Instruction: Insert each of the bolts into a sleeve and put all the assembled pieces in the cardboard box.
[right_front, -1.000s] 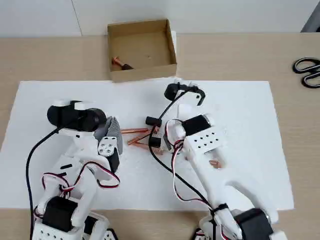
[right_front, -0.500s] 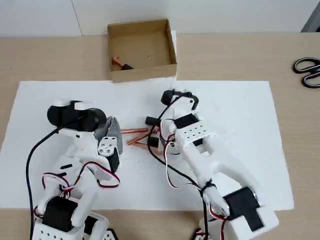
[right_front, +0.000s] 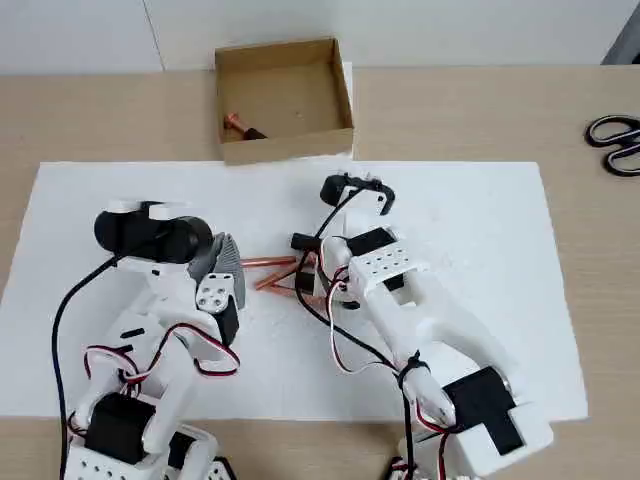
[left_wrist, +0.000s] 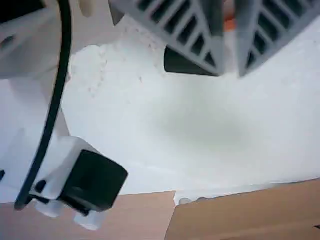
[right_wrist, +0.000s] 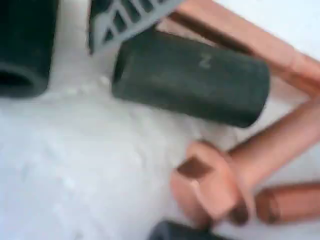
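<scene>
Centrally, left gripper (right_front: 232, 265) and right gripper (right_front: 320, 272) flank loose copper bolts (right_front: 270, 263).
Neither's grip can be told; black sleeve (right_wrist: 190, 75) lies beside bolts; cardboard box (right_front: 342, 85) holds one assembled piece (right_front: 243, 127).

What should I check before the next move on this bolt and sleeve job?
1. Cardboard box open and unobstructed: ok.
2. One assembled piece inside it: ok.
3. Loose sleeve lying beside bolts: ok.
4. All bolts sleeved: not ok; bare ones lie on the white sheet.
5. Left end effector gripping a bolt: cannot tell.
6. Right end effector holding anything: cannot tell.
</scene>
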